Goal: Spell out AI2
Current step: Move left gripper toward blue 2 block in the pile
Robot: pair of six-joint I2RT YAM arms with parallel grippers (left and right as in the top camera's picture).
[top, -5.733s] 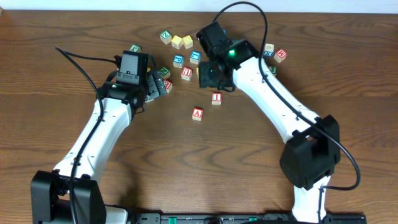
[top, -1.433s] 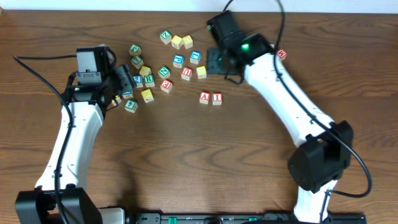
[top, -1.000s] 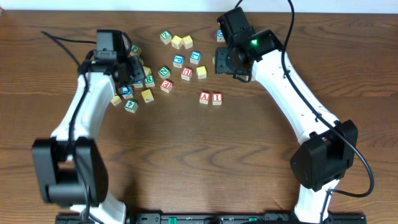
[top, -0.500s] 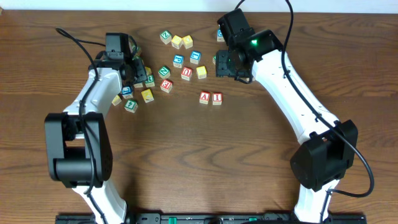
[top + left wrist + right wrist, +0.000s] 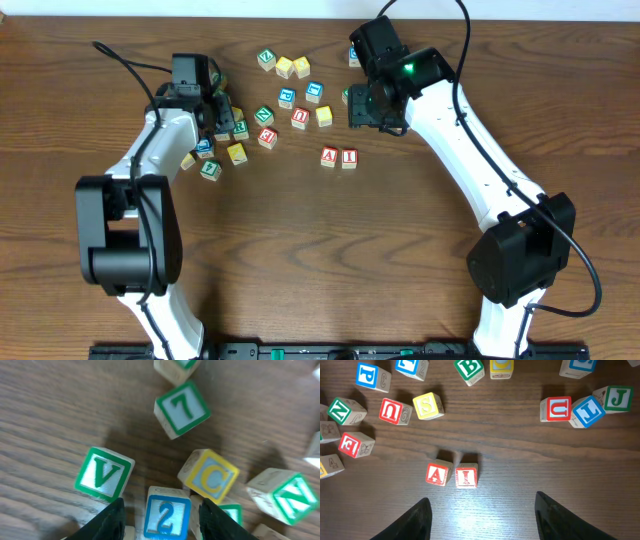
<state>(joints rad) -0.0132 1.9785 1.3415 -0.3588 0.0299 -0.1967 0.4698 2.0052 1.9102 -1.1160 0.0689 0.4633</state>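
red A block (image 5: 439, 474), blue 2 block (image 5: 166, 516)

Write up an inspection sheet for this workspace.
Surface: brown wood table, no spills seen.
Job's things: A block and I block side by side; 2 block in the left pile.
Clutter: loose blocks, among them V, 7, C.
Grippers: left gripper open, fingers either side of the 2 block, gaps showing; right gripper open, empty, above the A and I blocks.
Cables: left cable and right cable, black, looping free.
Surroundings: pale strip past the far edge; black rail with green parts along the near edge.
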